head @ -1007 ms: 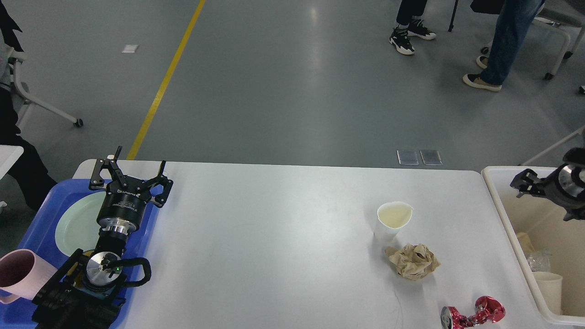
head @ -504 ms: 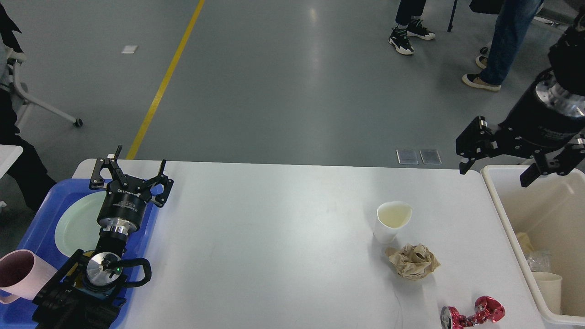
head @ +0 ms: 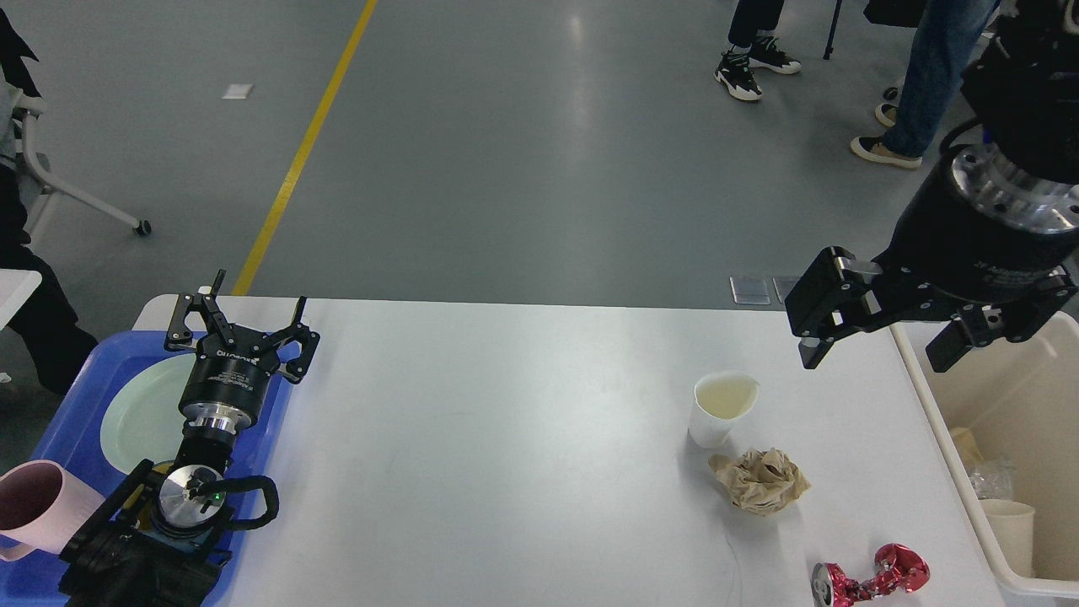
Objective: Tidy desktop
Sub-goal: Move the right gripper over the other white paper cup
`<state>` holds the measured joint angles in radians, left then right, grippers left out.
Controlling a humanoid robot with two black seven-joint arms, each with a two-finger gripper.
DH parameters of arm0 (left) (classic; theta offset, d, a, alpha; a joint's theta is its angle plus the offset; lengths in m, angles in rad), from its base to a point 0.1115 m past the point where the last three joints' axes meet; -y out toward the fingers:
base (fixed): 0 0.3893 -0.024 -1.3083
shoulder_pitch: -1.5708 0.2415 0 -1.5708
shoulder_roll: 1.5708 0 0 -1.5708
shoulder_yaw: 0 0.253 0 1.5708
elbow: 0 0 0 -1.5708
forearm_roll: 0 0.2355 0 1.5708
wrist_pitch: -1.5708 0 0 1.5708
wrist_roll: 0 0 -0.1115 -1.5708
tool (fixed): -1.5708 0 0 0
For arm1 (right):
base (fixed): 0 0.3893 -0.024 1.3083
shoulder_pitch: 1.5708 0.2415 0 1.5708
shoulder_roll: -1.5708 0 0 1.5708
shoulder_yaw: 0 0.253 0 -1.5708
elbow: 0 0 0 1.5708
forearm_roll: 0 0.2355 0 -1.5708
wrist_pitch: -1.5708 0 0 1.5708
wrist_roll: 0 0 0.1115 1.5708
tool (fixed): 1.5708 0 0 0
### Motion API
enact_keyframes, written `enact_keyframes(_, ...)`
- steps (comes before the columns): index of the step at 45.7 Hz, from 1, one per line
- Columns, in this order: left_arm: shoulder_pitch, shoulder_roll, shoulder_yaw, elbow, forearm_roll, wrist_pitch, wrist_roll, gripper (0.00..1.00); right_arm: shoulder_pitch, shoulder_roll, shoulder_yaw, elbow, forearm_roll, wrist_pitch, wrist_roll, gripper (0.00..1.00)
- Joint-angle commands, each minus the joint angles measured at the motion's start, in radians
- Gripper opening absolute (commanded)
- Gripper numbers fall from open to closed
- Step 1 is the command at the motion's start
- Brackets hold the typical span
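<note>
**Desktop: partly cleared, three items outstanding**

Desktop [head: 506, 455]: white bench filling the lower view. On it, toward its right edge: paper cup [head: 721, 409], upright; crumpled brown paper [head: 759, 480], just beside it; crushed red can [head: 868, 577], near the front-right corner. Blue tray [head: 59, 421] at the left edge holds a plate [head: 139, 413] and pink mug [head: 34, 510]. Cream bin [head: 1011, 455] off the right edge already contains discards. Left end effector [head: 238, 319]: released, empty, over the tray. Right end effector [head: 881, 324]: released, empty, above the back-right corner. Judged roughly midway; the three items remain.
</note>
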<state>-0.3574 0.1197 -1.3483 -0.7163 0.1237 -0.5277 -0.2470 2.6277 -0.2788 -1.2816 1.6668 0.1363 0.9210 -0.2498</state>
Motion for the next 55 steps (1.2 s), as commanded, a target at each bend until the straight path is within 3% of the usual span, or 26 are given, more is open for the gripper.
enact_keyframes(1, 0.000, 0.000, 0.000, 0.000, -0.001, 0.000, 0.000, 0.96, -0.043, 0.000, -0.004, -0.015, -0.003, -0.046, 0.001, 1.00)
enact_keyframes(7, 0.000, 0.000, 0.000, -0.002, 0.001, 0.000, 0.000, 0.96, -0.167, -0.014, 0.001, -0.059, -0.012, -0.145, 0.007, 1.00)
enact_keyframes(14, 0.000, 0.000, 0.000, 0.000, 0.001, 0.000, 0.000, 0.96, -0.408, -0.002, 0.018, -0.240, -0.014, -0.226, 0.007, 1.00)
enact_keyframes(37, 0.000, 0.000, 0.000, 0.000, 0.001, 0.000, 0.000, 0.96, -1.067, 0.156, 0.168, -0.831, 0.049, -0.269, 0.006, 1.00)
enact_keyframes(55, 0.000, 0.000, -0.002, 0.000, 0.001, 0.000, 0.000, 0.96, -1.203, 0.176, 0.180, -0.854, 0.063, -0.557, 0.004, 1.00)
